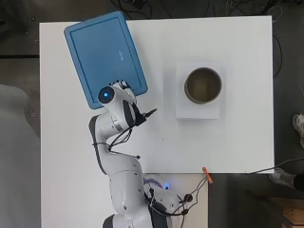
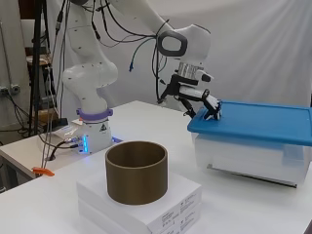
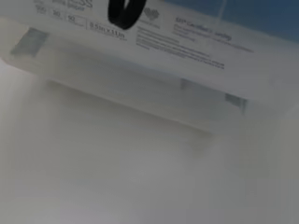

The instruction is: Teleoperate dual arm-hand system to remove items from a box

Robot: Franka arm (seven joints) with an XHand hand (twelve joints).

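A clear plastic box (image 2: 243, 158) with a blue lid (image 1: 102, 52) on it stands at the table's far left in the overhead view. My hand (image 2: 195, 93) is at the lid's (image 2: 263, 119) near corner. Its fingers (image 2: 213, 108) are bent down, and the tips rest on the lid's top by the edge. The thumb (image 1: 149, 114) points down close by the box's near edge. From above, the arm covers most of the hand. The wrist view shows the box's clear wall (image 3: 140, 65) with a label, close up, and a strip of blue lid (image 3: 261, 18). What is inside the box does not show.
A brown open cylinder (image 1: 203, 85) stands on a stack of flat white boxes (image 2: 165, 207) right of the table's middle. An orange clamp (image 1: 207, 174) grips the near table edge. Bare white table (image 1: 190, 147) lies between the arm and the cylinder.
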